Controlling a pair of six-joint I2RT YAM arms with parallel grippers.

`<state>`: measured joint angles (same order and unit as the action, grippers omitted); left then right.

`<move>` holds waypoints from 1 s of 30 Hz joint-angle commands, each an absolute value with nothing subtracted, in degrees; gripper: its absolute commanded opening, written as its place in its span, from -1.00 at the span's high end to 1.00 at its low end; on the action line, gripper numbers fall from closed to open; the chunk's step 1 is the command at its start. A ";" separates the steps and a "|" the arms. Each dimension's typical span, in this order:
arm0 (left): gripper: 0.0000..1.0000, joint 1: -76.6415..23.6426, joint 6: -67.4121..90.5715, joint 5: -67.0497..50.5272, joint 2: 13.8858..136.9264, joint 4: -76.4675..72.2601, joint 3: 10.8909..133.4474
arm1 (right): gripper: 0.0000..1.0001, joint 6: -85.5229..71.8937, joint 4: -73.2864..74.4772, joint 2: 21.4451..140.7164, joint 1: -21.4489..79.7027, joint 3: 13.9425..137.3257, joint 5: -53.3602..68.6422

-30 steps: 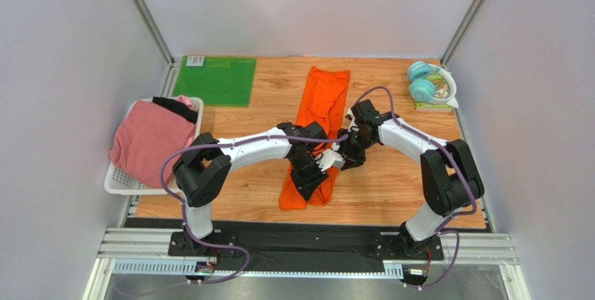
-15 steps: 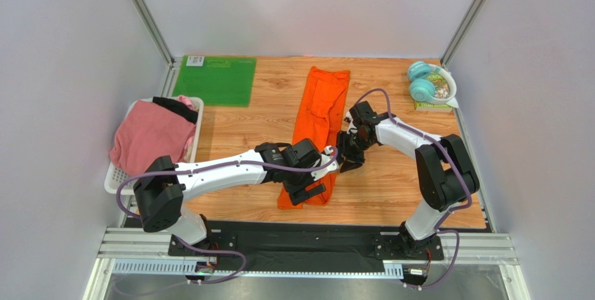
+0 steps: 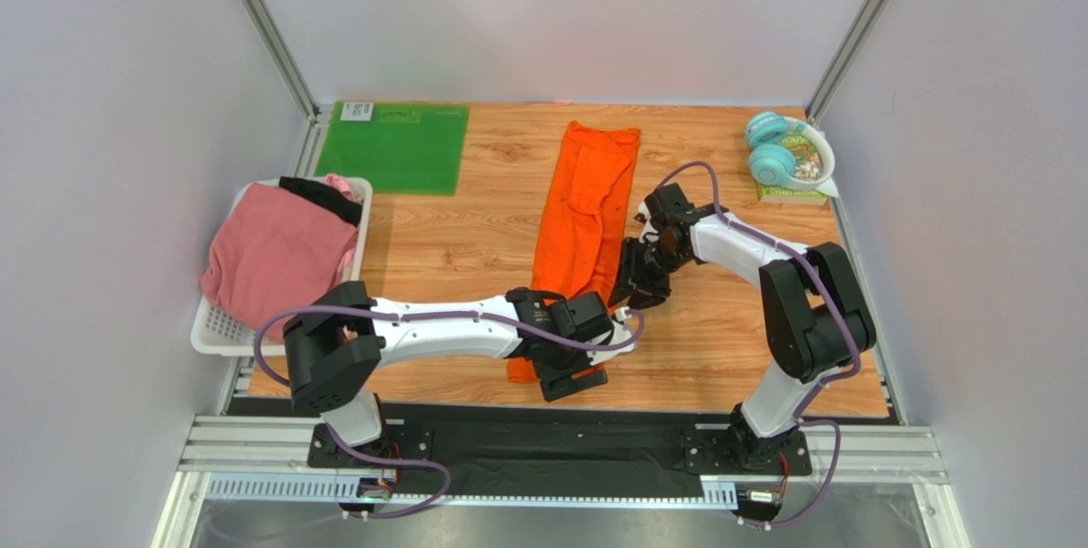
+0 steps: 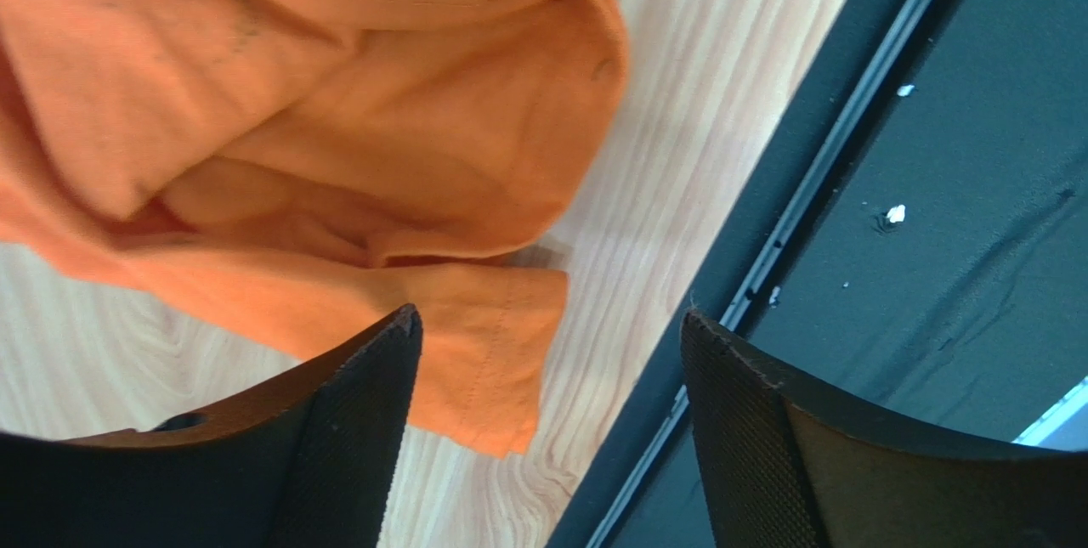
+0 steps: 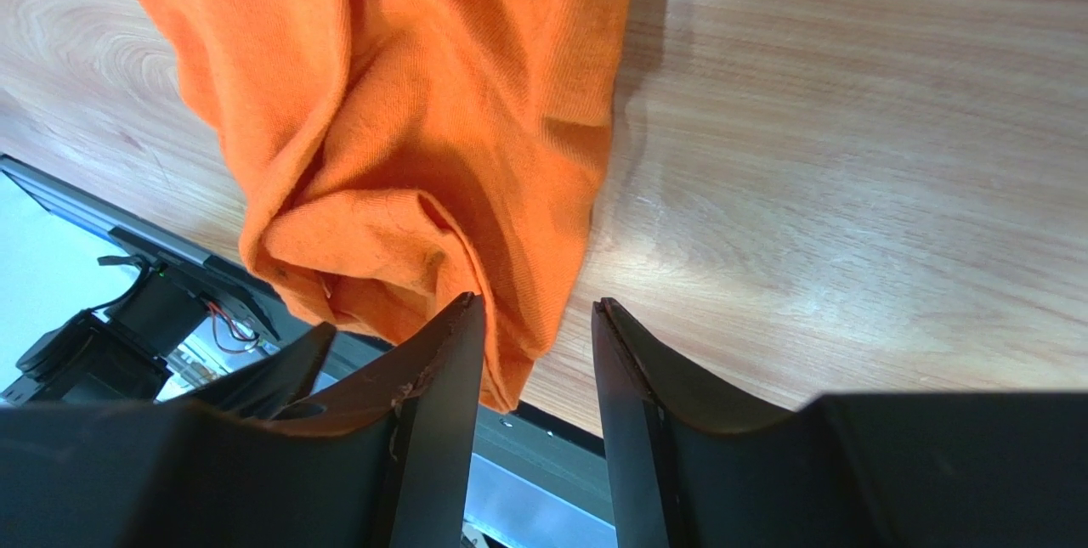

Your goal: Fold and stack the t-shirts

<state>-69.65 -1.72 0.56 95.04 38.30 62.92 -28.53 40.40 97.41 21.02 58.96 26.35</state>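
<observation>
Left gripper (image 4: 549,325) hangs spread wide at the near edge of the table (image 3: 728,344), above the crumpled end of the orange t-shirt (image 3: 590,198), which lies as a long strip down the table's middle. Right gripper (image 5: 534,306), narrowly parted and gripping nothing, is low over the table's middle.

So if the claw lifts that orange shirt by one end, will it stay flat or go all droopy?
Probably droopy: the orange shirt lies in soft wrinkles and bunched folds, so it would likely sag. It looks thin, so probably light. Pushed, it would likely crumple on the table rather than slide.
</observation>
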 commanded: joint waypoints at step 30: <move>0.88 -68.56 -4.48 -3.23 101.17 43.84 68.64 | 0.25 -26.28 39.02 94.31 17.93 57.74 29.18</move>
